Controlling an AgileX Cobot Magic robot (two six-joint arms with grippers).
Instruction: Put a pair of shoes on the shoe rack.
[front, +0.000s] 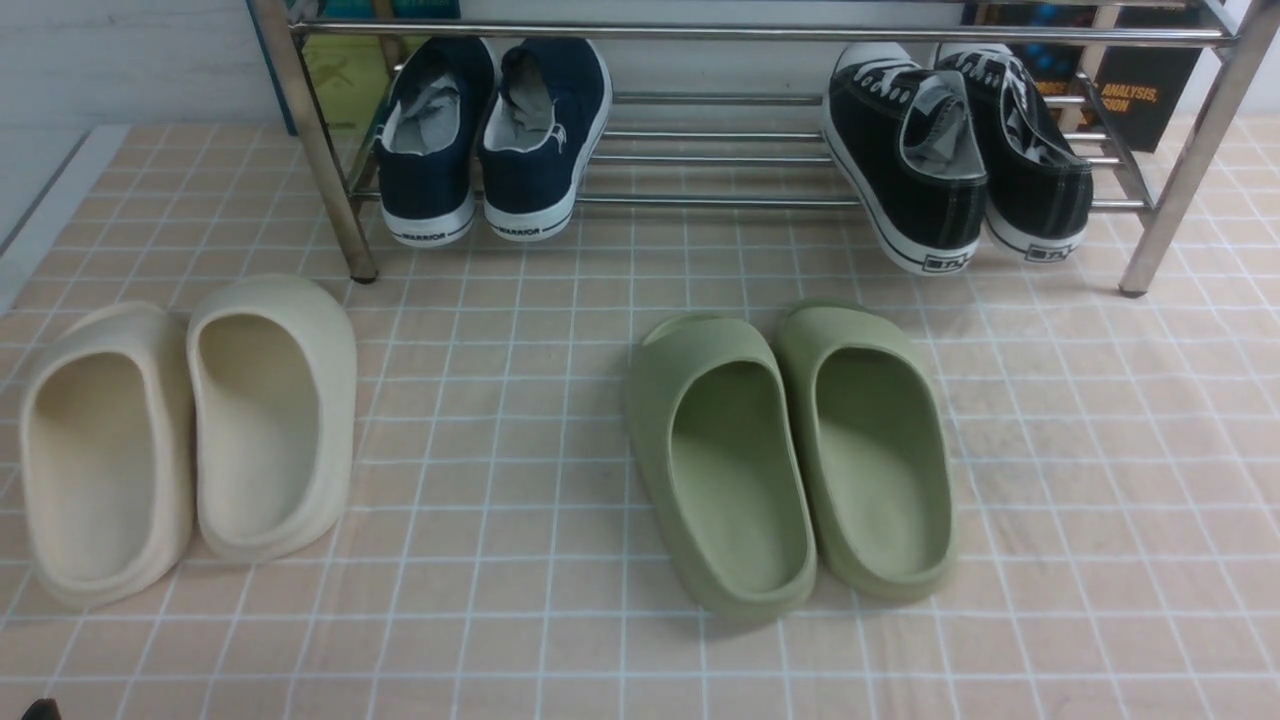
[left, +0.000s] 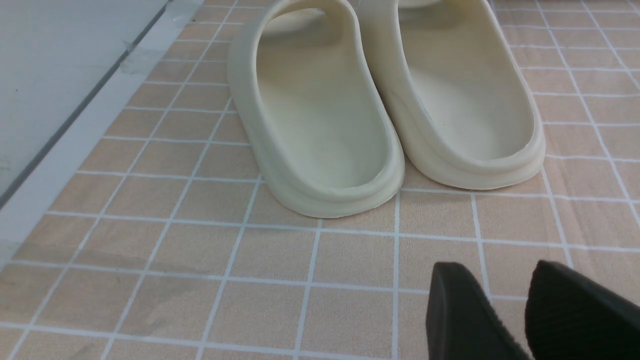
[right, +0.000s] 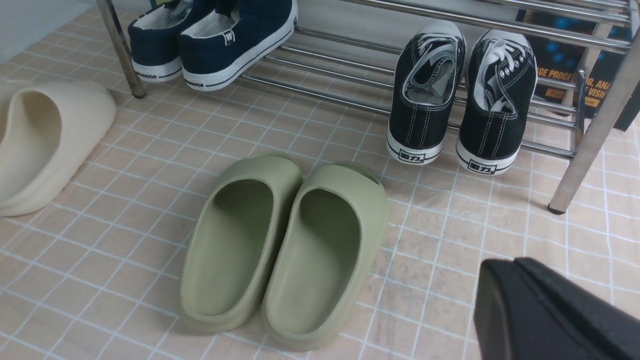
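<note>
Two black canvas sneakers (front: 910, 160) (front: 1035, 150) with white laces and soles lie side by side on the lower bars of the chrome shoe rack (front: 760, 33), at its right end. Their toes point to the back and their heels jut over the front bar. The right wrist view shows the same pair of shoes (right: 425, 95) and a rack leg (right: 590, 130). My right gripper (right: 512, 265) is shut and empty, low over the tiled floor, well short of the shoes. My left gripper (left: 500, 270) stands open with nothing in it, just before the cream slippers (left: 390, 100).
Navy WARRIOR sneakers (front: 495, 130) sit on the rack's left end. Green foam slippers (front: 790, 450) lie on the floor mid-right, cream slippers (front: 190, 430) at the left. Books (front: 1140, 90) stand behind the rack. The tiled mat ends at a white floor strip (left: 75, 145) on the left.
</note>
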